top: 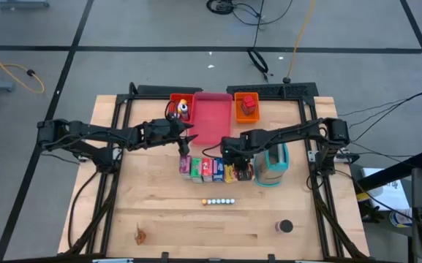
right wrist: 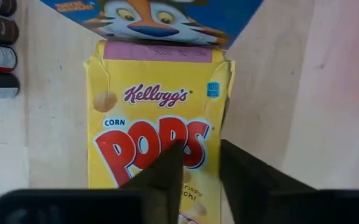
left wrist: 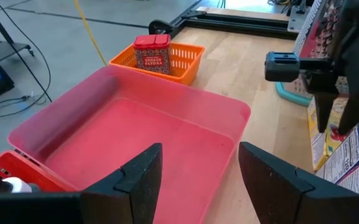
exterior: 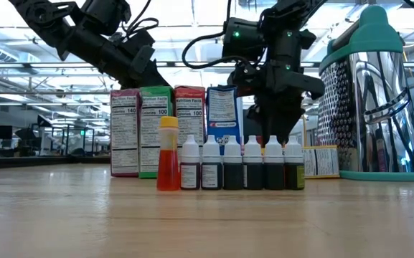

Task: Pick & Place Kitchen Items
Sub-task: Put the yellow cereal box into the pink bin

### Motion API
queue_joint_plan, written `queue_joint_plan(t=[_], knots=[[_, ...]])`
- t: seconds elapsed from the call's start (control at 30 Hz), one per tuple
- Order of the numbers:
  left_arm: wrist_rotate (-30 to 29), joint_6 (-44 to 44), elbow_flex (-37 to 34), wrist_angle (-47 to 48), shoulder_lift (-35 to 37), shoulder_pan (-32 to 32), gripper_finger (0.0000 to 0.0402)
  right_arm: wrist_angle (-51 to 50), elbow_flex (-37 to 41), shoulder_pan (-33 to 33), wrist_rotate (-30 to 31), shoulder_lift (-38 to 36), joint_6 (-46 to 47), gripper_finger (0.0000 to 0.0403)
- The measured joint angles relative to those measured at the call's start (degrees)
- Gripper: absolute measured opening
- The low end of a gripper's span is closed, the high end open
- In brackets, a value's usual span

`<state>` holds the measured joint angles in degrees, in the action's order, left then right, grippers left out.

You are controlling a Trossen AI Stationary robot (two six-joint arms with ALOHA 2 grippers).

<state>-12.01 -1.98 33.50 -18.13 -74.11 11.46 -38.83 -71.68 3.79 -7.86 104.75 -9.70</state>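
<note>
Robotics lab / open workshop hall: wooden table (top: 167, 219) on metal frame, floor cables (top: 13, 66), ceiling strip lights (exterior: 20, 43).

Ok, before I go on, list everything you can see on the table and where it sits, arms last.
Cereal boxes: purple, green, red and blue standing in a row mid-table; a yellow one lying flat at the row's right end.
Small bottles: a line in front of the boxes; one orange with a yellow cap, the rest dark with white caps.
Grater: one, teal and steel, right of the boxes.
Pink tray: one, far edge, empty.
Orange basket: one, right of the pink tray, holding a red tin.
Red tray: one, left of the pink tray.
Dark can: one, near right.
Left gripper: open, over the pink tray's edge.
Right gripper: fingers narrowly apart above the yellow box.
</note>
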Motion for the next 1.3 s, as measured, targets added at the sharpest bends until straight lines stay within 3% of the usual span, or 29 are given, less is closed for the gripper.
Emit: queue_joint_plan(t=[0.17, 0.43, 0.53, 0.97, 1.3], knots=[[0.0, 0.0, 0.0, -0.02, 0.0, 0.0, 0.0214, 0.07, 0.05, 0.0, 0.33, -0.13, -2.15, 0.0008], [-0.01, 0.02, 0.0, -0.04, 0.0, 0.0, 0.0214, -0.9, 0.22, -0.03, 0.61, -1.12, -2.36, 0.0002], [-0.02, 0.02, 0.0, -0.04, 0.0, 0.0, 0.0214, -1.83, 0.16, -0.22, 3.36, -2.75, -2.04, 0.0001], [-0.02, -0.38, 0.0, -0.11, 0.0, 0.0, 0.0214, -2.57, -0.15, -0.04, 8.11, -15.88, -1.06, 0.0001], [0.0, -1.35, 0.0, -0.3, 0.0, 0.02, 0.0214, 2.49, -0.2, 0.54, 10.72, -23.69, -1.85, 0.0]])
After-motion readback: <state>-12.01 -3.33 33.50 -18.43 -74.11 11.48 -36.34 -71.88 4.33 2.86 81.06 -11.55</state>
